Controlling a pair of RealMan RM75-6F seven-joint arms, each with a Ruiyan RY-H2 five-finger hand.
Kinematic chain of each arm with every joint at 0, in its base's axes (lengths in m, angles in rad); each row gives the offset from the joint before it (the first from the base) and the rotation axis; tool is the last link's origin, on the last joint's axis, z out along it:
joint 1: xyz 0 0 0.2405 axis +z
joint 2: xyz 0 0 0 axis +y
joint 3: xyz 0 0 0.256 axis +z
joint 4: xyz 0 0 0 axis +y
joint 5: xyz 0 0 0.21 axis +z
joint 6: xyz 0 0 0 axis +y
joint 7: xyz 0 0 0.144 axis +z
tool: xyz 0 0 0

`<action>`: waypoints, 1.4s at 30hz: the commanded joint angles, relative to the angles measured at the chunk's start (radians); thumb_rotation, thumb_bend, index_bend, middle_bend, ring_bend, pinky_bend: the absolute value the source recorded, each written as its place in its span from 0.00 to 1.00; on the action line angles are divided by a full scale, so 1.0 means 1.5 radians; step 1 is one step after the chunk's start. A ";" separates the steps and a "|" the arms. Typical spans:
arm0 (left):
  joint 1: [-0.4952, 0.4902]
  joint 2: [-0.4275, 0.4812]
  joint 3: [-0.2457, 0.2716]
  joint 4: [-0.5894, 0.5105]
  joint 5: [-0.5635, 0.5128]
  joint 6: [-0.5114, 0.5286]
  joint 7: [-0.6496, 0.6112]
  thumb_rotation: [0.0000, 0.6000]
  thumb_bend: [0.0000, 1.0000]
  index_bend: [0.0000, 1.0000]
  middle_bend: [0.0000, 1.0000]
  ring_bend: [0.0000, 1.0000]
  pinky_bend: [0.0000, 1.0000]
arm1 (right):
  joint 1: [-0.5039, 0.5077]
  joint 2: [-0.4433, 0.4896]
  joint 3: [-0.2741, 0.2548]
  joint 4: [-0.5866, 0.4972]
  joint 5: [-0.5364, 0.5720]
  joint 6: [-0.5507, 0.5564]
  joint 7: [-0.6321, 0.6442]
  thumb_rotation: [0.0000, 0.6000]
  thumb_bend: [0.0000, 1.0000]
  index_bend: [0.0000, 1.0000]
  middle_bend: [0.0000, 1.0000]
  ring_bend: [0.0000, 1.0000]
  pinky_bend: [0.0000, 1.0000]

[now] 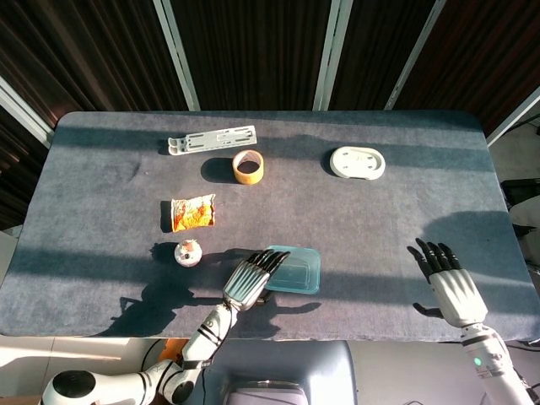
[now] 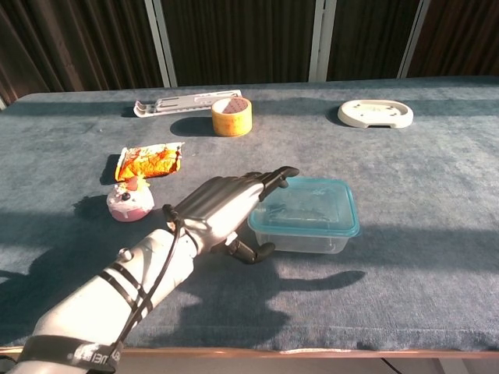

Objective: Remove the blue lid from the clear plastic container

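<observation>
The clear plastic container (image 1: 297,272) (image 2: 312,230) with its blue lid (image 2: 316,202) on sits near the table's front edge. My left hand (image 1: 251,280) (image 2: 222,209) grips its left end: the fingers lie over the lid's left rim and the thumb presses the side wall below. My right hand (image 1: 447,283) hovers at the front right of the table, far from the container, with its fingers spread and nothing in it. Only the head view shows the right hand.
A yellow tape roll (image 1: 248,166) (image 2: 231,115), a white bracket (image 1: 211,141) and a white dish (image 1: 357,162) (image 2: 375,114) lie at the back. An orange snack packet (image 1: 192,212) and a small pink cake toy (image 1: 187,252) (image 2: 129,200) lie left of the container.
</observation>
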 commanded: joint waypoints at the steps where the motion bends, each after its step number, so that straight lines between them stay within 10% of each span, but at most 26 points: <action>1: 0.016 0.011 0.013 -0.028 0.007 0.012 0.021 1.00 0.33 0.00 0.29 0.29 0.23 | 0.038 -0.039 0.000 0.031 -0.040 -0.028 -0.010 1.00 0.19 0.01 0.00 0.00 0.00; 18: 0.031 0.010 0.012 -0.053 -0.002 0.005 0.035 1.00 0.33 0.00 0.29 0.26 0.22 | 0.159 -0.225 -0.029 0.226 -0.203 -0.021 0.171 1.00 0.46 0.50 0.08 0.00 0.00; 27: 0.039 -0.009 0.028 -0.023 0.020 0.012 0.018 1.00 0.33 0.00 0.28 0.24 0.19 | 0.192 -0.339 -0.054 0.358 -0.243 0.031 0.274 1.00 0.47 0.57 0.12 0.00 0.00; 42: 0.044 -0.004 0.026 -0.022 0.029 0.008 0.012 1.00 0.33 0.00 0.28 0.24 0.17 | 0.199 -0.358 -0.065 0.392 -0.221 0.051 0.268 1.00 0.48 0.59 0.13 0.00 0.00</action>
